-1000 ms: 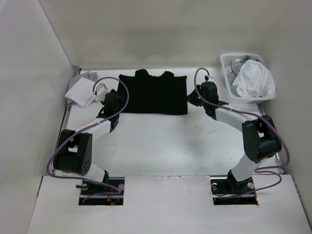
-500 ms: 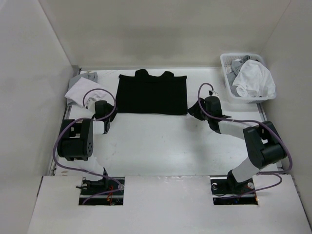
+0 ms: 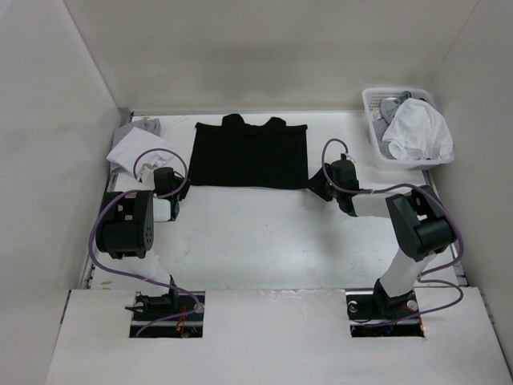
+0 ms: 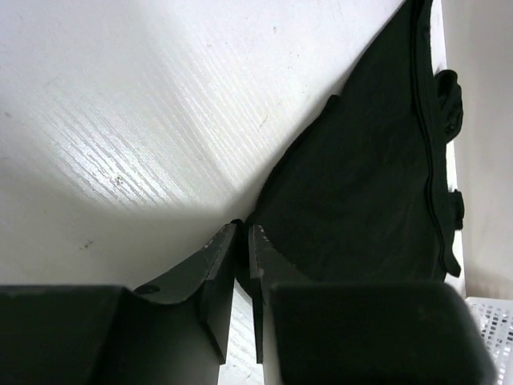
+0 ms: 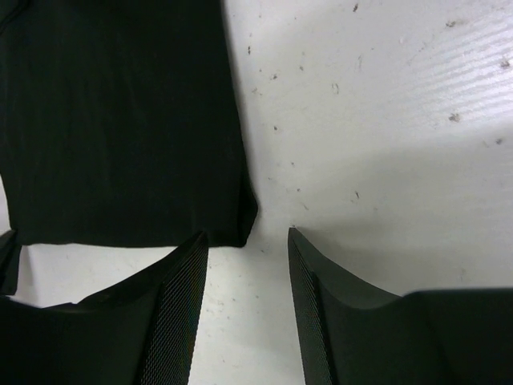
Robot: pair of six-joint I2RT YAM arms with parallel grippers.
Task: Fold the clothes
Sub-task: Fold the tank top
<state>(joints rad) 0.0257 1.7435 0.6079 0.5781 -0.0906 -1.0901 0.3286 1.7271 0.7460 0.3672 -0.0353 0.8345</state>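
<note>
The clothes are a black T-shirt lying flat and folded at the back of the white table. My left gripper sits at its near left corner. In the left wrist view that gripper has its jaws drawn almost together, and the corner of the shirt lies dark between the tips. My right gripper is at the near right corner. In the right wrist view it stands open, and the shirt's corner lies just ahead, between its two tips.
A white basket at the back right holds white and grey garments. A white folded cloth pile lies at the back left, close to my left arm. Walls close in the table on three sides.
The left gripper has drawn back from the shirt's left edge to its near left corner and closed. The right gripper has dropped to the near right corner and opened.
</note>
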